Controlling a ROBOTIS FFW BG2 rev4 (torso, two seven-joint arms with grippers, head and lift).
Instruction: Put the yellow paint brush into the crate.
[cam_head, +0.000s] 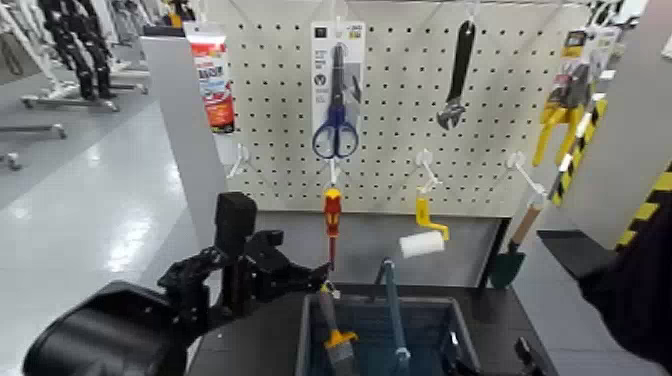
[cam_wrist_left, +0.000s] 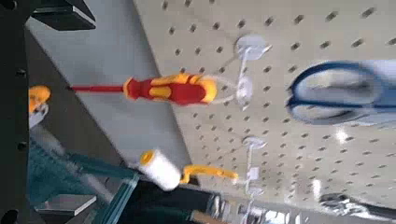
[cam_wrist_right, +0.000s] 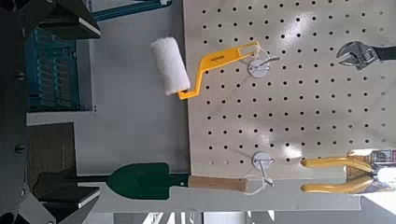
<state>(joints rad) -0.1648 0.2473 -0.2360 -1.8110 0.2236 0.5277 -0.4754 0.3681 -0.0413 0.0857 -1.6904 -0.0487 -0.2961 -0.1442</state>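
We see our left pincer held up just above the far-left corner of the crate, its dark fingers spread and gripping nothing. Directly below and a little to the right of it, the yellow paint brush lies inside the crate, leaning against the left wall with its yellow band showing and its grey part pointing up toward the pincer. A blue handle arches over the crate just beyond the brush.

Just above the left pincer, a red-and-yellow screwdriver hangs on the pegboard, tip down toward the crate. Farther up hang blue scissors. To the right of the pincer, past the crate, hang a paint roller with a yellow handle and a green trowel. A wrench hangs higher up.

Our right pincer only just appears from the head, at the bottom, and it is spread; its own wrist view faces the roller, trowel and pegboard.
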